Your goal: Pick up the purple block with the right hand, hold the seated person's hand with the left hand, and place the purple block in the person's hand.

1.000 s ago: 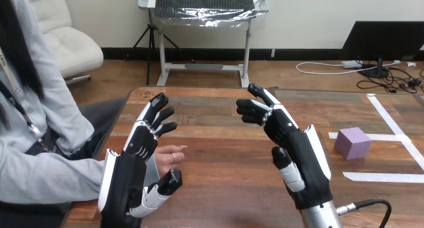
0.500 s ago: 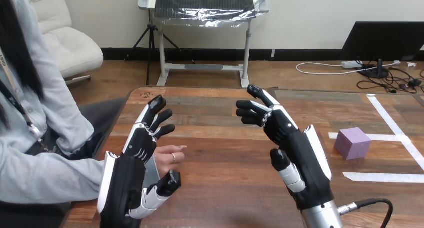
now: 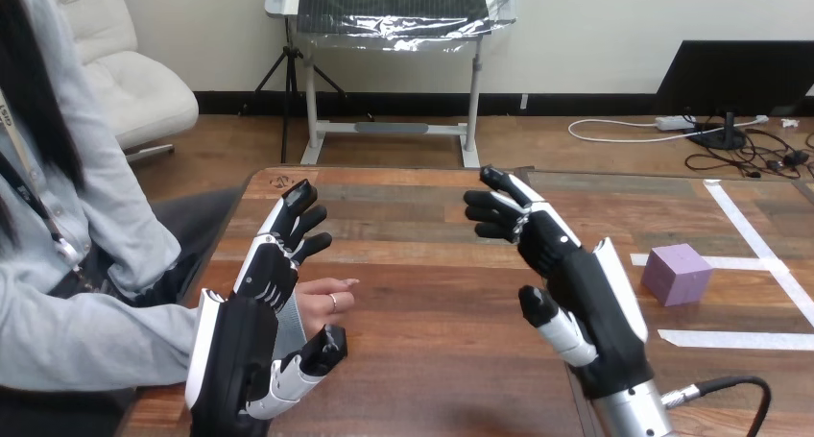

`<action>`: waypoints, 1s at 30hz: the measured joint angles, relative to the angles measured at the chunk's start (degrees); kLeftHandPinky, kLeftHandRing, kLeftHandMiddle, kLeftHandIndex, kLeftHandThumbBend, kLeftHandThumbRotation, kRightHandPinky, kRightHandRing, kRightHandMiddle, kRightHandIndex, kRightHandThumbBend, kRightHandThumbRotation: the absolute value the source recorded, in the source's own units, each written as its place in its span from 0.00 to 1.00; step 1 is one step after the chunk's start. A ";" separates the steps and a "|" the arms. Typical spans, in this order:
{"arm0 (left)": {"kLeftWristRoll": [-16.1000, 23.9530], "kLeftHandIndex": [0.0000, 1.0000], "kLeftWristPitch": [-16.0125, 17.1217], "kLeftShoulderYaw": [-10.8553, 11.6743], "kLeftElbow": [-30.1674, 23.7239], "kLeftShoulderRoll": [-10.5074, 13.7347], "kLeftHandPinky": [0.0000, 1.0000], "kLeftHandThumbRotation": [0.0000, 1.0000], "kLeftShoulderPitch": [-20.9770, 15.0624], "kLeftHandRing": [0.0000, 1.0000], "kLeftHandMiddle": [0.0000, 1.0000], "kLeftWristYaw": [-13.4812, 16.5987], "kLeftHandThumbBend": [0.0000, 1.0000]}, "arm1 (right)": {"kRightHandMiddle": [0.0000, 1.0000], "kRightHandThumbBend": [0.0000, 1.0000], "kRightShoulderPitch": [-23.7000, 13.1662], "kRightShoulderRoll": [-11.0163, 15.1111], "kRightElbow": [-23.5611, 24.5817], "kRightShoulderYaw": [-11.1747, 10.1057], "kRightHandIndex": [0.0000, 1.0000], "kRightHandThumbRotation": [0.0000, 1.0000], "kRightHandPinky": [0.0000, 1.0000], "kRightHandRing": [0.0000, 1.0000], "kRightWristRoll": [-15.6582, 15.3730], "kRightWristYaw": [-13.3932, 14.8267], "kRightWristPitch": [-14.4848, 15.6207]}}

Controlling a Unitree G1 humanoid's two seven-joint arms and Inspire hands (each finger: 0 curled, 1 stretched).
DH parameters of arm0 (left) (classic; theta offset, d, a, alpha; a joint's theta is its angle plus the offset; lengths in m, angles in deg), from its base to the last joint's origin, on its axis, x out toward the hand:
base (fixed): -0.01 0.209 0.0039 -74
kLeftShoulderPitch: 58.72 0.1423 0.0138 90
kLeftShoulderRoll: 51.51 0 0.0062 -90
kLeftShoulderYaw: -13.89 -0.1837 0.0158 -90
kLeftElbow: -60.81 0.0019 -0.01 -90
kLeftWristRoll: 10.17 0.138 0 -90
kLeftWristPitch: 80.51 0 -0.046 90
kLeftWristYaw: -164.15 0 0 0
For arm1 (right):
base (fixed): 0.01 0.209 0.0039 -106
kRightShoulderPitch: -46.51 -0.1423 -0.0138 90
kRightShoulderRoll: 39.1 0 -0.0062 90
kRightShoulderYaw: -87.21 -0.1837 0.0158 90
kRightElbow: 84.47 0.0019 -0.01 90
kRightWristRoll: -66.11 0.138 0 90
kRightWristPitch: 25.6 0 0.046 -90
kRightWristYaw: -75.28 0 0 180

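Both our hands are up and empty, and the block is not yet picked up.

Our right hand (image 3: 576, 293) hovers over the brown wooden table (image 3: 432, 360) with its fingers spread, holding nothing. The small purple cube-shaped block (image 3: 677, 274) sits on the table to its right, apart from it, between strips of white tape (image 3: 739, 339) — reaching for it looks like our next move. Our left hand (image 3: 254, 331) stands with straight fingers just beside the person's hand (image 3: 322, 298), which rests at the left. We see no grasp there — it seems poised to take hold.
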 measured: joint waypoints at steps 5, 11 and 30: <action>-0.14 0.91 -0.01 -0.10 -0.37 -0.01 0.83 0.74 0.28 0.90 0.93 -0.15 0.96 | 0.83 0.97 -0.56 0.80 0.00 -0.18 0.89 0.80 0.78 0.82 0.17 0.20 1.23; -0.74 0.92 -0.01 -0.27 -0.38 -0.02 0.84 0.75 0.54 0.91 0.94 -0.59 0.98 | 0.82 0.98 -1.88 2.13 -0.01 -0.48 0.88 0.72 0.77 0.81 0.73 0.11 2.68; -2.13 0.93 -0.08 -0.40 -0.43 -0.14 0.85 0.76 0.99 0.92 0.94 -1.66 1.00 | 0.81 1.00 -6.15 6.67 4.66 -2.92 0.83 0.54 0.74 0.81 5.41 -0.83 10.71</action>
